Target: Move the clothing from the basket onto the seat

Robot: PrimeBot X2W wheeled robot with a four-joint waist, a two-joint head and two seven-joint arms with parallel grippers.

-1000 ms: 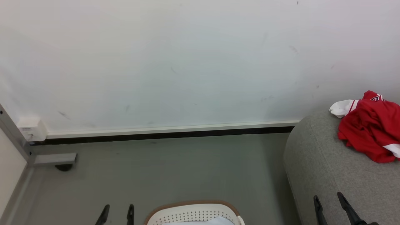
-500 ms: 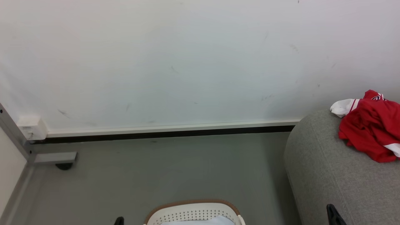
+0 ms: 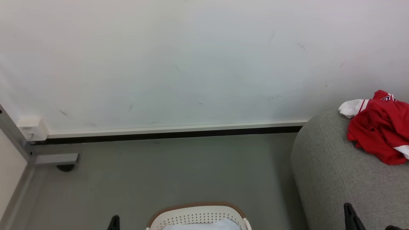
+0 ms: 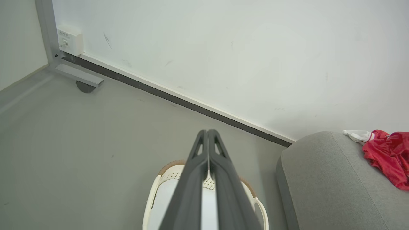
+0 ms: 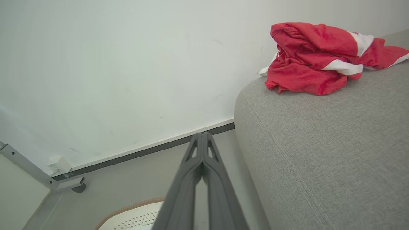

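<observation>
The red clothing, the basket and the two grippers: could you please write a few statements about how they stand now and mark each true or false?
1. The clothing lies crumpled on the seat. True.
2. The left gripper is shut on the clothing. False: its fingers are closed on nothing, well apart from the clothing.
3. The basket stands on the seat. False: it stands on the floor, beside the seat.
4. The right gripper is shut and holds nothing. True.
</observation>
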